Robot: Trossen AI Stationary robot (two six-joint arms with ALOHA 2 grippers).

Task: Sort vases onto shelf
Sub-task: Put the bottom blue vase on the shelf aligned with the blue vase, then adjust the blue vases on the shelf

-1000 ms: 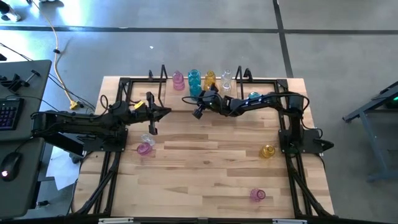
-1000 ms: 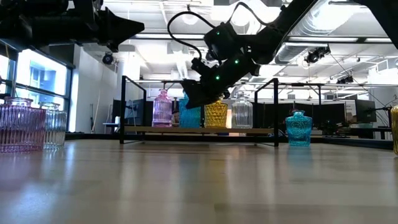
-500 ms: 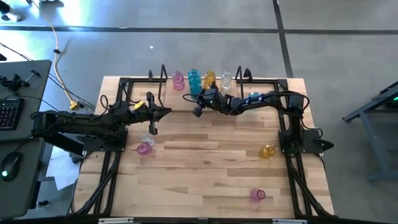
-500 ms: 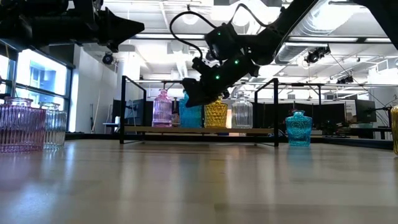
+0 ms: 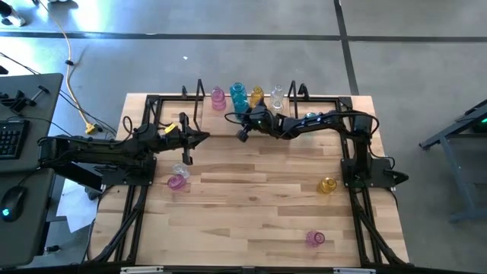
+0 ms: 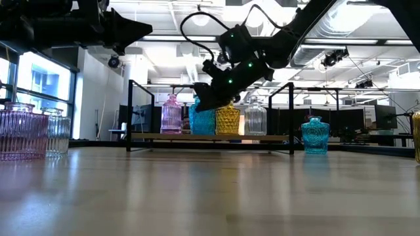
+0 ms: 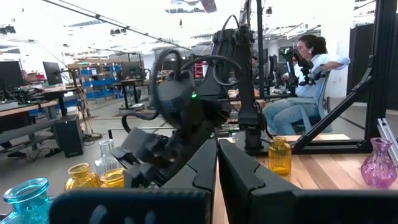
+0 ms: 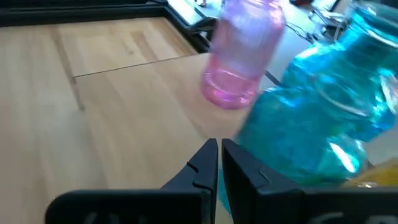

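Note:
The shelf (image 5: 199, 99) stands at the table's far edge. On its tier (image 6: 151, 136) stand a pink vase (image 6: 171, 115), a teal vase (image 6: 203, 122), a yellow one (image 6: 228, 120) and a clear one (image 6: 255, 120). My right gripper (image 5: 246, 114) is shut, at the teal vase (image 8: 298, 124), beside the pink vase (image 8: 245, 56). My left gripper (image 5: 205, 138) is shut and hangs above the table's left half, touching nothing. My right gripper comes from the table's right side, slanting down, with its shut fingers (image 8: 239, 163) against the lower body (image 8: 261, 149) of the teal vase. The vase stands on the shelf's tier. The fingers hide the exact place of contact.
Loose vases stand on the table: teal (image 5: 310, 118) right of the shelf, yellow (image 5: 327, 185), pink (image 5: 315, 239) near the front, and pink (image 5: 176, 182) with clear (image 5: 181, 169) on the left. A black rail frame (image 5: 152, 103) edges the table. A person sits beyond the table (image 7: 305, 81).
My right gripper has barely moved, and the teal vase is still on the shelf, between the pink and yellow vases. The fingers have stayed shut.

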